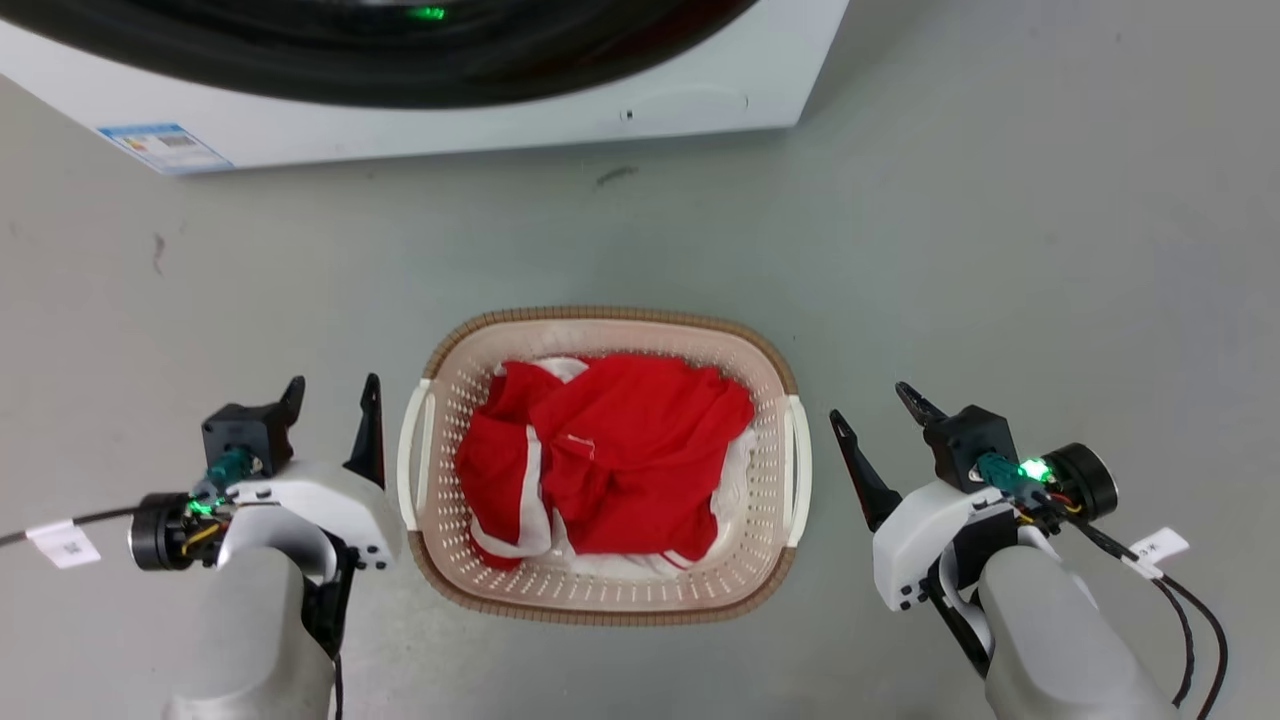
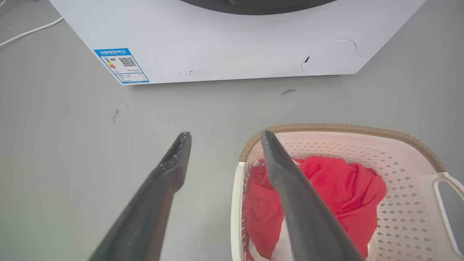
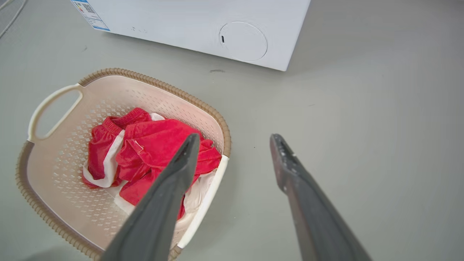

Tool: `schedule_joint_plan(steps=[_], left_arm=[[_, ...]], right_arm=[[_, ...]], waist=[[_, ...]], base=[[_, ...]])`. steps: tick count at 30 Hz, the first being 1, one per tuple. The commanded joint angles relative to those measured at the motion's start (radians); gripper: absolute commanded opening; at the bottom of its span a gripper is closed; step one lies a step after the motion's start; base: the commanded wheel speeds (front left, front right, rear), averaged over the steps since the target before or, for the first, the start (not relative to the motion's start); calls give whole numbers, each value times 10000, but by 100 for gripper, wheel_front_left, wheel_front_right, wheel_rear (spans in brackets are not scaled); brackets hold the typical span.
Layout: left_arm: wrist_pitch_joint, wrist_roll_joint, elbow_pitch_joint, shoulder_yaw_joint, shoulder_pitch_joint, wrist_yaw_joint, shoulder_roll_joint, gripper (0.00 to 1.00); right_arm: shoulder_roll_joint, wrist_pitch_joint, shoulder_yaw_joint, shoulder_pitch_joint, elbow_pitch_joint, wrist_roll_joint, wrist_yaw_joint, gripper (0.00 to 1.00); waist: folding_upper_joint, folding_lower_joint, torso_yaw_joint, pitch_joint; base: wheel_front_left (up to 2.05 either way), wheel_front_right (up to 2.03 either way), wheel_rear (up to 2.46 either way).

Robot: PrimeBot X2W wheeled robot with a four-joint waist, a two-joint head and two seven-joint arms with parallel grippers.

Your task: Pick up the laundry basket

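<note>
Laundry basket [image 1: 610, 315] sitting flat on the floor [image 1: 1000, 250], not lifted yet. Left pincer [image 1: 333, 385] spread wide, pinching nothing, parked just off the basket's left handle [image 1: 408, 450], probably lined up to close on it. Red clothes [image 1: 610, 450] heaped inside the basket, so worth keeping level. Right pincer [image 1: 869, 403] likewise spread and empty, just off the basket's right handle [image 1: 800, 450], not touching. Guessing a two-sided setup for an even lift. Plain grey floor, smooth, a few scuffs. White washing machine [image 1: 500, 130] a little way beyond the basket's far rim.
</note>
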Motion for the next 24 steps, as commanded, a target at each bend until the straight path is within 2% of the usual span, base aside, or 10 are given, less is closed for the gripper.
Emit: schedule_joint_plan(steps=[1,14,24], left_arm=[[-28,-28,98,-19,-185,5,75,100],[-27,-374,2049,-941,-1893,-15,560,100],[-27,-812,3221,-1725,-2657,-17,655,100]], right_arm=[[-23,-18,6,-242,162,-2,-7,100],[-20,-19,1057,-2005,2056,615,-7,100],[-23,-19,2182,-2736,3056,1298,-7,100]], waist=[[1,-2,-52,434],[1,-2,-167,2186],[1,-2,-133,2872]], base=[[0,0,0],[0,0,0],[0,0,0]])
